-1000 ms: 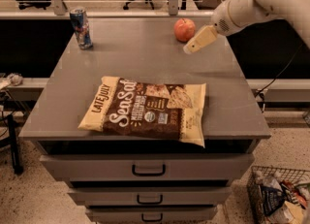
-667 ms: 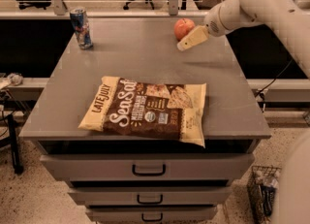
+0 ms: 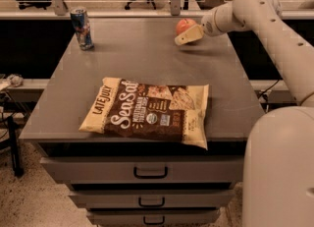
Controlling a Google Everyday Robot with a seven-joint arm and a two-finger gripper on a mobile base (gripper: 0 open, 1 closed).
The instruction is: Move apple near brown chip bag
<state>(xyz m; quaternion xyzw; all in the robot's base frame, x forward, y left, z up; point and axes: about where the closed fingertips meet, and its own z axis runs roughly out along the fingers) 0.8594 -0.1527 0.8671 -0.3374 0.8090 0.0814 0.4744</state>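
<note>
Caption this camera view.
Gripper at round red apple on the grey table's far edge; flat brown chip bag up front.

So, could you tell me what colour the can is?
The can is blue, camera view; end effector by the apple.

My gripper (image 3: 188, 35) is at the far right of the cabinet top (image 3: 147, 59), right against the apple (image 3: 185, 25). The chip bag (image 3: 147, 113) lies flat near the front edge, well apart from it; a can (image 3: 81, 28) stands far left.
</note>
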